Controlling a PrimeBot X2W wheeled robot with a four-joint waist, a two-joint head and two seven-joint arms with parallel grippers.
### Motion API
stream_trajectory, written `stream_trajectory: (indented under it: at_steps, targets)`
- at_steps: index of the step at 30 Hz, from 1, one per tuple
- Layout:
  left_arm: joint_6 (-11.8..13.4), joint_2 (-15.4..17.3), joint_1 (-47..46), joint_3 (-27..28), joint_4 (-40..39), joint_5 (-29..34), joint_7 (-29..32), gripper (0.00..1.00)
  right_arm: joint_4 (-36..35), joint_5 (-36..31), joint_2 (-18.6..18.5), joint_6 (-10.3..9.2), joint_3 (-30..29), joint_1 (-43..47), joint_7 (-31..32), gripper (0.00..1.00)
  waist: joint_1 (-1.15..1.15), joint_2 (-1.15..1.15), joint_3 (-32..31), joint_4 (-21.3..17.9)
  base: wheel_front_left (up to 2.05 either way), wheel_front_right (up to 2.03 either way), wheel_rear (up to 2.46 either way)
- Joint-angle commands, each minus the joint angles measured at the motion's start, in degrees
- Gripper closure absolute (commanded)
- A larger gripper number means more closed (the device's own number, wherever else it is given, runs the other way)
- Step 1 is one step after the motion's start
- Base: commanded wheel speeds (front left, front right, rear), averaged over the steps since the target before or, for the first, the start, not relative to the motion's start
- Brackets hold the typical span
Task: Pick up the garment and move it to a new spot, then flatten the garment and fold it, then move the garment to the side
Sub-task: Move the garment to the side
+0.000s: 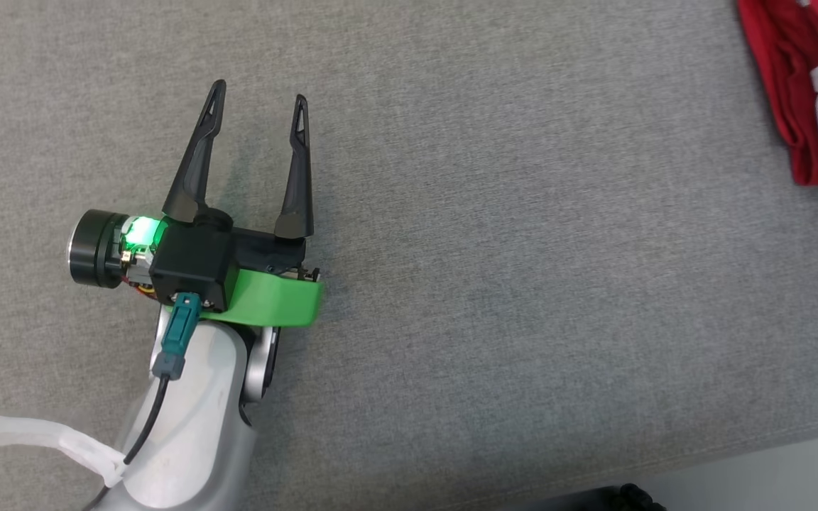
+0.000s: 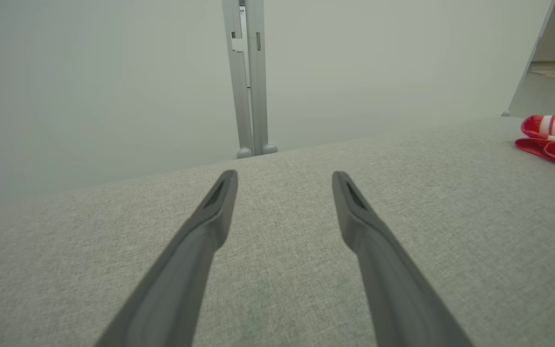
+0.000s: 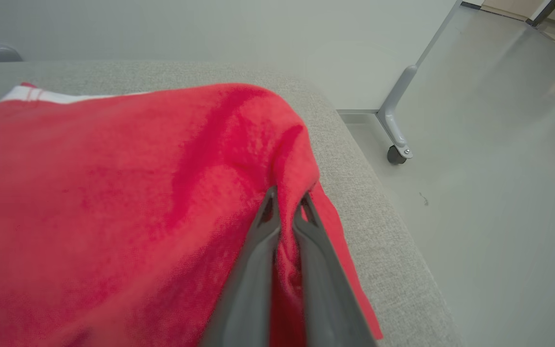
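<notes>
The garment [image 1: 810,92] is red cloth with white stripes, bunched at the head view's top right corner. The left wrist view shows the garment [image 2: 554,142] far off to the right on the grey surface. My left gripper [image 1: 260,110] hovers open over bare grey fabric, well left of the garment, nothing between its fingers [image 2: 210,217]. In the right wrist view my right gripper [image 3: 285,197] is shut on a raised fold of the garment [image 3: 113,202], near the surface's right edge.
The grey fabric surface [image 1: 522,284] spreads wide between my left gripper and the garment. Its front edge [image 1: 771,440] runs along the lower right, with pale floor beyond. A wheeled frame leg [image 3: 395,125] stands on the floor past the surface's right edge. A grey post [image 2: 248,77] rises behind.
</notes>
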Motion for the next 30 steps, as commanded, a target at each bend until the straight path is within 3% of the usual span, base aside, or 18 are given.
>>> stream_trajectory:
  at_steps: [1, 2, 6, 11, 17, 22, 30]
  targets:
    - [0.4, 0.2, -0.8, 0.0, -0.1, 0.3, -0.1, 0.0, 1.4, -0.5, 0.6, -0.12, -0.8, -1.1, -0.6, 0.28, -0.01, 0.0, 1.4, 1.3, 0.0, 0.0, 0.0]
    - [0.3, 0.2, -0.8, -0.1, 0.0, 0.4, -0.1, 0.0, 2.1, -0.6, 1.0, -0.12, -1.2, -1.3, -0.7, 0.0, -0.01, 0.0, 1.4, 1.3, 0.0, 0.0, 0.0]
    - [0.4, 0.2, -0.3, -0.1, 0.4, 0.2, -0.1, 0.0, 0.7, -4.0, 1.8, -0.12, -5.5, -1.7, -0.9, 0.0, -0.01, 0.0, 0.4, 1.0, 0.0, 0.0, 0.0]
    - [0.3, 0.4, 1.4, 0.0, 0.9, -0.3, -0.1, 0.0, -7.6, -10.6, 5.8, -0.12, -17.3, 5.2, -0.9, 0.0, -0.01, 0.0, -2.5, 0.2, 0.0, 0.0, 0.0]
    - [0.7, 1.0, 4.2, 0.7, 1.9, -1.1, -0.1, 0.0, -21.2, -18.4, 13.9, -0.12, -27.3, 17.4, -0.9, 0.0, -0.01, 0.0, -7.3, -1.2, 0.0, 0.0, 0.0]
    - [0.5, 1.7, 6.7, 1.3, 2.6, -1.8, -0.1, 0.0, -31.0, -22.4, 20.6, -0.12, -30.7, 27.2, -0.9, 0.0, -0.01, 0.0, -11.6, -1.4, 0.0, 0.0, 0.0]
    - [1.8, 2.4, 12.2, 3.2, 3.3, -3.5, -0.1, 0.0, -42.4, -26.1, 28.9, -0.12, -29.3, 39.8, -0.9, 0.0, -0.01, 0.0, -18.5, -0.4, 0.0, 0.0, 0.0]
